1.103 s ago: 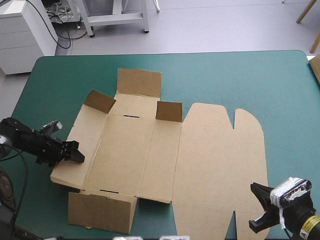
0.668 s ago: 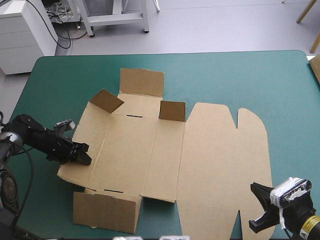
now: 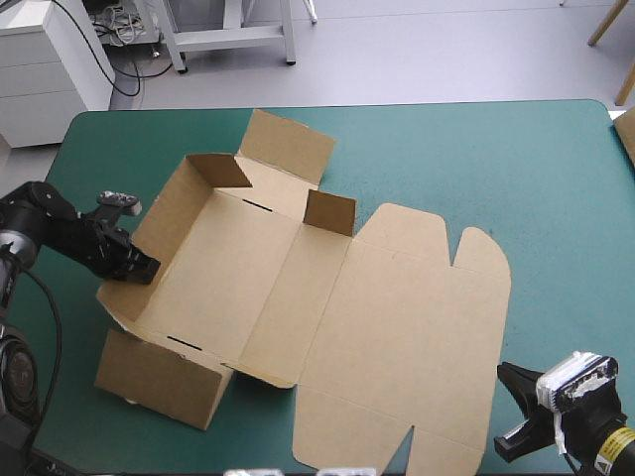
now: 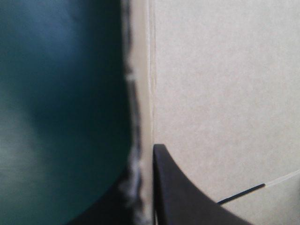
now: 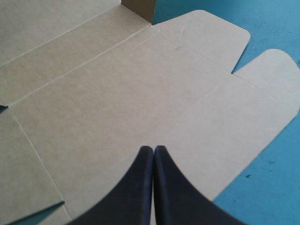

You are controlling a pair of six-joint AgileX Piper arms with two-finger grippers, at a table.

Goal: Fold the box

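The brown box lies across the middle of the teal-green table, its wide lid panel flat toward the right. Its left wall is raised, and small flaps stand at the far corners. At the near left a flap stands upright. My left gripper is shut on the box's left wall; in the left wrist view the board's edge runs between the fingers. My right gripper is shut, empty, above the lid's near right corner, also seen in the high view.
Bare teal-green cover stretches along the far side and the right of the box. A tan edge shows at the table's far right edge.
My left gripper has shut on the box's left wall and lifted it. The whole box has turned, its near left flap swinging left and standing higher. The right arm has not moved.
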